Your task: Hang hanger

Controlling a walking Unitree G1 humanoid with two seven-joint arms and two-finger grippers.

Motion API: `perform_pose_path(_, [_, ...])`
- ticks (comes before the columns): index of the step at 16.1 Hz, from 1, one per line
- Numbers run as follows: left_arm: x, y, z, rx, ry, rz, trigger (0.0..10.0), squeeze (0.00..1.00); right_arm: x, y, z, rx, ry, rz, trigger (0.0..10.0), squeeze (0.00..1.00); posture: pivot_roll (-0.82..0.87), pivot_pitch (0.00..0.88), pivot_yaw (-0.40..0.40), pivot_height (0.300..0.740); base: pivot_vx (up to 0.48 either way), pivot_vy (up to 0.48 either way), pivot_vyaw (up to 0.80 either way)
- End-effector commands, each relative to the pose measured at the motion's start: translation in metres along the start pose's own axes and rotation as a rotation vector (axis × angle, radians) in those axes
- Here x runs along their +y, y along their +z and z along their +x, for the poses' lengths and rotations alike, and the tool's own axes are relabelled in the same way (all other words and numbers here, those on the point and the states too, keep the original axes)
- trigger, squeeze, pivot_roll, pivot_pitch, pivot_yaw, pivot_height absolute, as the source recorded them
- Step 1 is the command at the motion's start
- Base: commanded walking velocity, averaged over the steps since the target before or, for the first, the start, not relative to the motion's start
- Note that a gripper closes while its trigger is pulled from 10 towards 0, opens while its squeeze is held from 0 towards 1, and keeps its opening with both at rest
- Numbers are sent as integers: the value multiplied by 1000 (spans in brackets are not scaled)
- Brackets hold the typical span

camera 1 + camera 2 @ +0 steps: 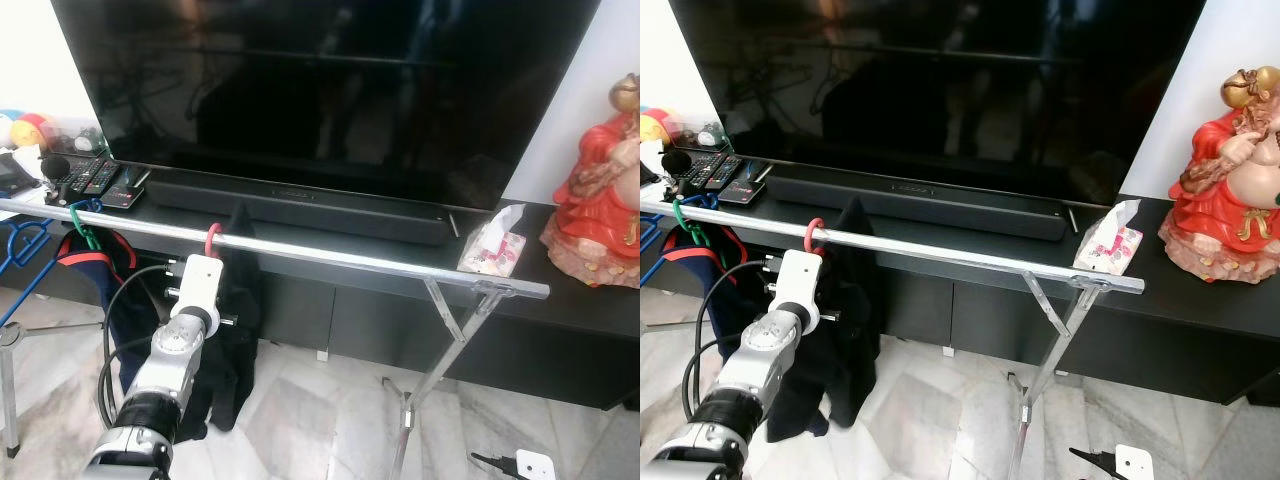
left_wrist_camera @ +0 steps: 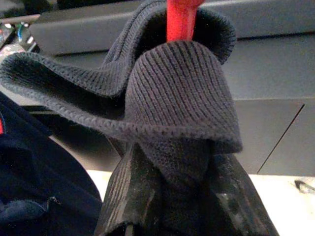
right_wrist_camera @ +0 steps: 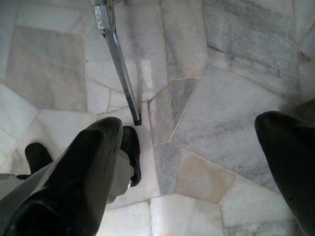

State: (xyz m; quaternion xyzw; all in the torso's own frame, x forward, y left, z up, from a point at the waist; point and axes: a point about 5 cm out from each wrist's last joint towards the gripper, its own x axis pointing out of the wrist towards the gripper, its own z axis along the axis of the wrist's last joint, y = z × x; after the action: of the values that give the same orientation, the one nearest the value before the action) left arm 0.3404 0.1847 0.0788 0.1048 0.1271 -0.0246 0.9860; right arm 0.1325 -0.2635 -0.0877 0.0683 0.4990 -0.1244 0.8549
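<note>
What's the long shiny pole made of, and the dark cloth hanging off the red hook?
The rail looks like polished metal: silvery, with bright glints. The garment seems knitted fabric, perhaps wool or cotton: fine ribbed stitches show. The hanger hook looks like smooth red plastic, though coated metal is possible.

A rail [image 1: 330, 255] runs before the TV cabinet [image 1: 560, 330] — hangers [image 1: 215, 236] on its left part, a figurine [image 1: 600, 200] on the cabinet's right.

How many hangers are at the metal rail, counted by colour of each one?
Red hanger: 1
Green hanger: 1
Blue hanger: 1
Total: 3
</note>
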Motion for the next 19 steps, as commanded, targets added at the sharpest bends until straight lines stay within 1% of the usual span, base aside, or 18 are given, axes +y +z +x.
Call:
perform_pose_path(1, [3, 2, 2, 16, 10, 16, 10000, 0, -2, 1, 0, 2, -8, 11, 10000, 0, -67, 0, -50, 740, 0, 0, 0])
perform_pose_path(4, [3, -13, -3, 61, -5, 41, 10000, 0, -2, 0, 0, 5, -7, 10, 10000, 0, -62, 0, -49, 740, 0, 0, 0])
perform_pose_path(6, [6, -15, -5, 56, 7, 29, 10000, 0, -2, 0, 0, 7, -5, 9, 10000, 0, -61, 0, -48, 740, 0, 0, 0])
perform_pose_path(8, [9, -15, -9, 17, 15, 7, 10000, 0, -2, 0, 0, 7, -4, 11, 10000, 0, -62, 0, -46, 740, 0, 0, 0])
perform_pose_path(9, [10, -14, -12, -7, 22, 10, 10000, 184, -2, 0, 0, 7, -3, 10, 10000, 0, -57, 0, -47, 740, 0, 0, 0])
perform_pose_path(10, [11, -15, -14, -19, 25, 8, 10000, 475, -2, 0, 0, 8, -3, 8, 10000, 0, -57, 0, -47, 740, 0, 0, 0])
perform_pose_path(11, [12, -14, -16, -36, 30, -9, 10000, 929, -2, 0, 0, 8, -3, 7, 10000, 0, -57, 0, -47, 740, 0, 0, 0])
perform_pose_path(14, [14, -10, -20, -89, 34, -18, 10000, 937, -2, 0, 0, 8, -2, 4, 10000, 0, -57, 0, -47, 740, 0, 0, 0])
perform_pose_path(16, [16, -7, -25, -117, 43, -23, 10000, 1000, -2, -1, 0, 8, -1, 6, 10000, 0, -56, 0, -42, 740, 0, 0, 0])
perform_pose_path(17, [16, -7, -26, -121, 43, -26, 10000, 1000, -2, -1, 0, 8, -1, 6, 10000, 0, -56, 0, -42, 740, 0, 0, 0])
perform_pose_path(18, [16, -9, -33, -133, 40, -31, 10000, 1000, -2, -1, 0, 8, -1, 7, 10000, 0, -51, 0, -43, 740, 0, 0, 0])
perform_pose_path(19, [16, -10, -36, -136, 39, -32, 10000, 1000, -2, -1, 0, 8, -1, 7, 10000, 0, -51, 0, -43, 740, 0, 0, 0])
